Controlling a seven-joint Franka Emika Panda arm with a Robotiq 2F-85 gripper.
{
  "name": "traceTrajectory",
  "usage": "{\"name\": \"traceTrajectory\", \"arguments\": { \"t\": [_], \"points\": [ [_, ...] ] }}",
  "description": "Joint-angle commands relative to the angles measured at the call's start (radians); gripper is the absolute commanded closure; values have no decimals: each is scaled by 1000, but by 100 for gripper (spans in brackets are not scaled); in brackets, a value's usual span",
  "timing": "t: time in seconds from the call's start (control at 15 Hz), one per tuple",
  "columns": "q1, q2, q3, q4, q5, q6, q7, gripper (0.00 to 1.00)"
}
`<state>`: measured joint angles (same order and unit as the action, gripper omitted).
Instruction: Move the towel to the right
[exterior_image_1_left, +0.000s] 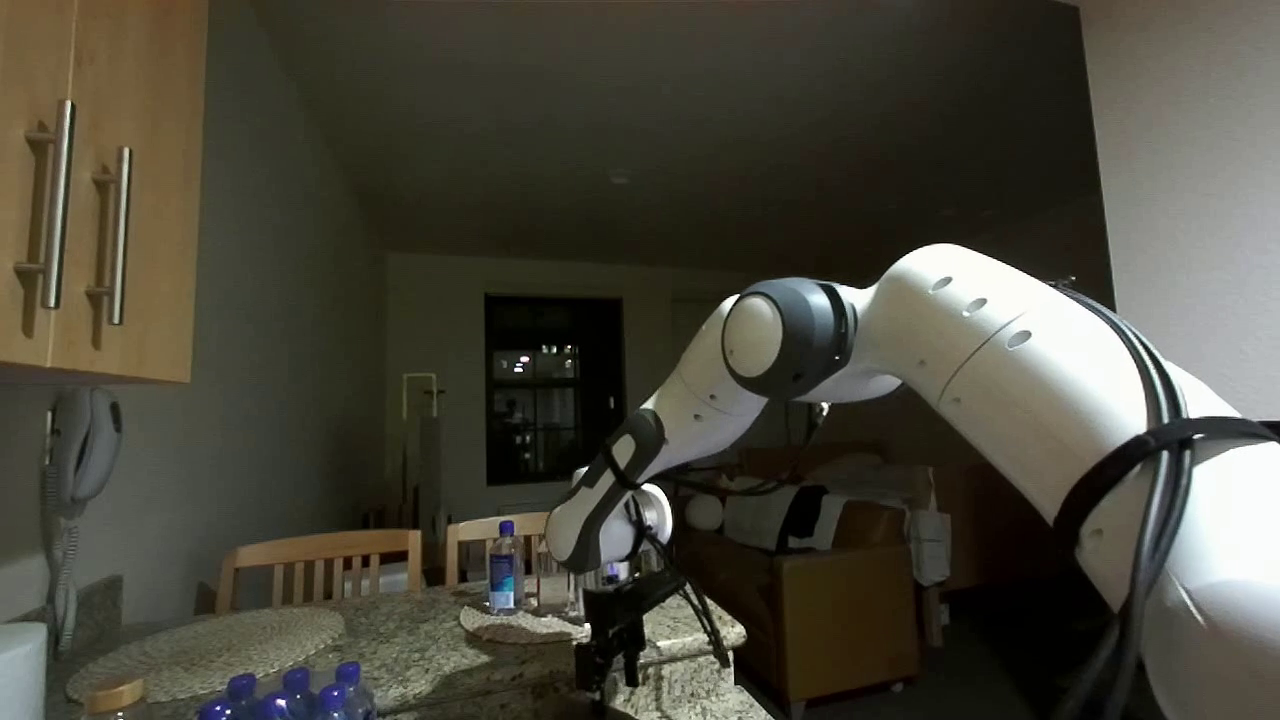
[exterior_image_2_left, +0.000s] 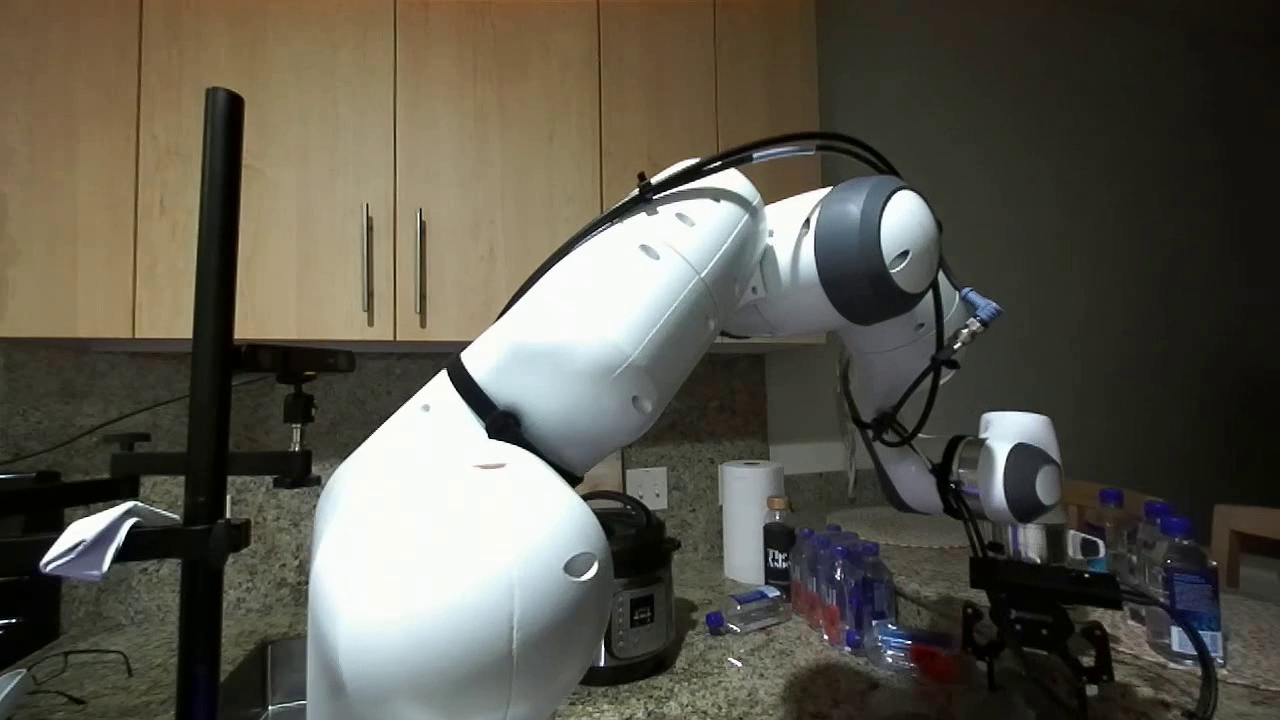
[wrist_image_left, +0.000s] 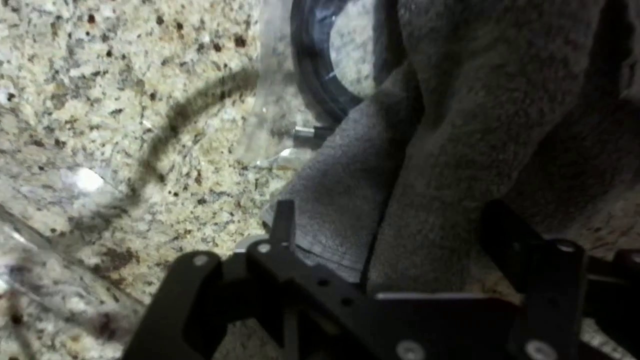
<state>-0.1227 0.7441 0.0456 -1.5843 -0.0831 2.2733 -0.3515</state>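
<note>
In the wrist view, the towel (wrist_image_left: 450, 150) is grey and lies in folds on the speckled counter (wrist_image_left: 100, 125). My gripper (wrist_image_left: 392, 215) stands open over it, its dark fingers (wrist_image_left: 284, 217) wide apart, with towel folds showing in the gap. One finger is by the towel's left corner, the other over its darker right part. Whether either finger touches the cloth I cannot tell. Both exterior views show the gripper (exterior_image_1_left: 605, 675) pointing down low over the counter (exterior_image_2_left: 740, 680); the towel does not show in them.
A clear bag with a coiled black cable (wrist_image_left: 305, 75) lies against the towel's left side. In an exterior view, several bottles (exterior_image_2_left: 840, 590) stand near a lying bottle (exterior_image_2_left: 915, 650) left of the gripper. Another bottle (exterior_image_2_left: 1185, 600) stands to its right. A cooker (exterior_image_2_left: 640, 610) is farther left.
</note>
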Motion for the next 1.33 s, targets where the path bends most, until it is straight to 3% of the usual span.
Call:
{"name": "traceTrajectory", "arguments": {
  "t": [0.0, 0.2, 0.53, 0.73, 0.8, 1.27],
  "points": [
    [-117, -72, 75, -96, 102, -90, -210, 0],
    [-181, -110, 101, -143, 163, -201, -363, 0],
    [-157, -177, 29, -221, 90, -326, -456, 0],
    [-159, -151, -3, -156, 46, -444, -580, 0],
    [-141, -137, -2, -163, 89, -391, -511, 0],
    [-146, -157, 1, -191, 98, -426, -590, 0]
  ]
}}
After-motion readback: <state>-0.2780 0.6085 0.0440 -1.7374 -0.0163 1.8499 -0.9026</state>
